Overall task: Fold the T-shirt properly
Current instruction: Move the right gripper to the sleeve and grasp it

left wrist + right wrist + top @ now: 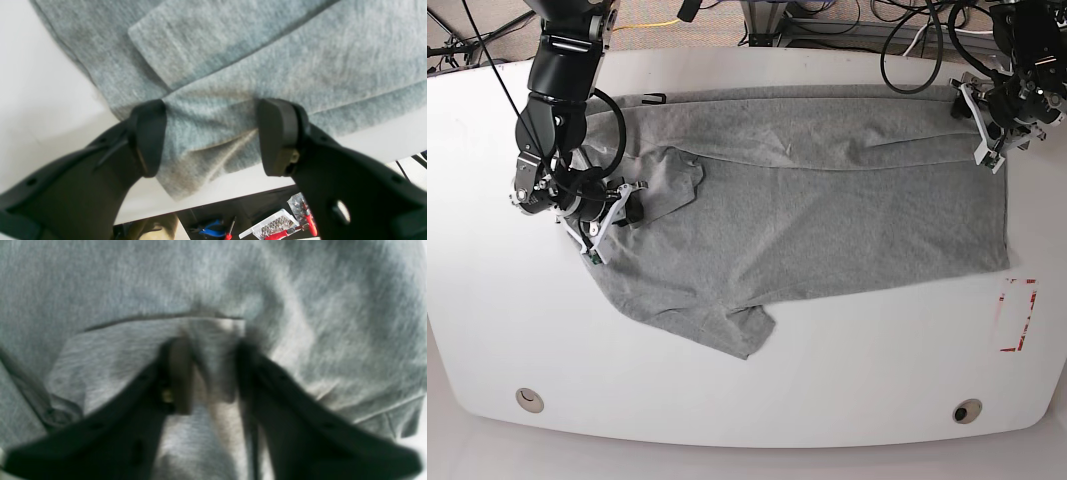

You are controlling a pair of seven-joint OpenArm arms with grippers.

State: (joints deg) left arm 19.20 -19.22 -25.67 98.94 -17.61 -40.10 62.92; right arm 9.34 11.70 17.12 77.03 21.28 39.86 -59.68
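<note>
Grey cotton of the T-shirt [213, 283] bunches between the right gripper [213, 373], whose jaws pinch a fold. The left gripper [211, 136] stands spread, cloth lying between its fingers ungrasped.

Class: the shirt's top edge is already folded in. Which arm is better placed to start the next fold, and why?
The right one, I'd judge. Its gripper sits at the sleeve end with jaws closing on a pinch of T-shirt. The left gripper has jaws wide apart at the hem corner, gripping nothing yet.
</note>
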